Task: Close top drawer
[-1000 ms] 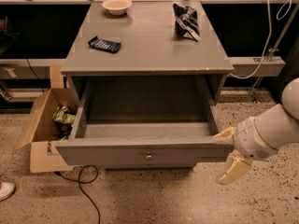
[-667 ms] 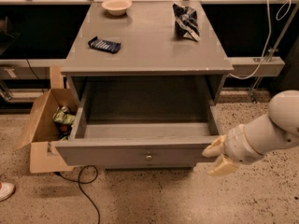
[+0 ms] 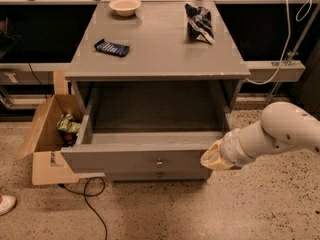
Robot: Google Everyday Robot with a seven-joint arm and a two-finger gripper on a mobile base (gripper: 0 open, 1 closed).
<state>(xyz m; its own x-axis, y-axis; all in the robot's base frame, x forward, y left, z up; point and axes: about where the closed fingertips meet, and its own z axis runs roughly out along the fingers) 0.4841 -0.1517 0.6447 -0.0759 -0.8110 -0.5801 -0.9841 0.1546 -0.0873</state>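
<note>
The drawer (image 3: 115, 160) stands pulled well out of the cabinet (image 3: 160, 59), its deep grey box open to view from above and its front panel facing the camera, with the knob (image 3: 159, 163) at the middle of that panel. The gripper (image 3: 212, 157) sits at the front panel's right end, touching or just short of it; whether it is spread or pressed together cannot be told. The white arm (image 3: 280, 133) reaches in from the right edge, low over the speckled floor (image 3: 225, 209). Under the drawer's front, a lower drawer (image 3: 180, 174) shows as a narrow strip with its own knob. On the cabinet top lie a bowl (image 3: 124, 5) at the back left, a dark blue packet (image 3: 112, 47) nearer the left front, and a crumpled bag (image 3: 199, 21) at the back right. Left of the cabinet an open cardboard box (image 3: 45, 134) holds a green pack (image 3: 67, 124). A black cable (image 3: 92, 196) loops on the floor below, and a shoe (image 3: 5, 204) shows at the left edge.
</note>
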